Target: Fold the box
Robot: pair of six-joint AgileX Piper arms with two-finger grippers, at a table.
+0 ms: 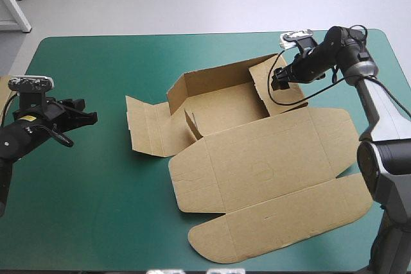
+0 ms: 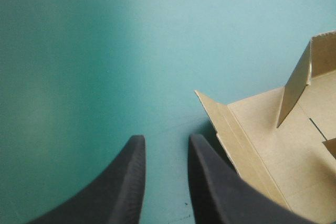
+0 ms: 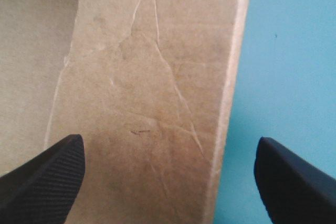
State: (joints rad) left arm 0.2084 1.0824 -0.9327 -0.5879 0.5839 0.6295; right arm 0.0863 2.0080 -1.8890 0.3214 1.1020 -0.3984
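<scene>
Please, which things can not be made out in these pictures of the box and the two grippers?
High view: whether the right gripper touches the flap of the box; too small and dark.
Right wrist view: only a creased patch of board shows; the picture's edges cut off the rest.
Left wrist view: most of the box lies past the edge, beside the left gripper.

Teal-green table cover (image 1: 96, 210); spare brown board (image 1: 4, 85) at left edge
</scene>
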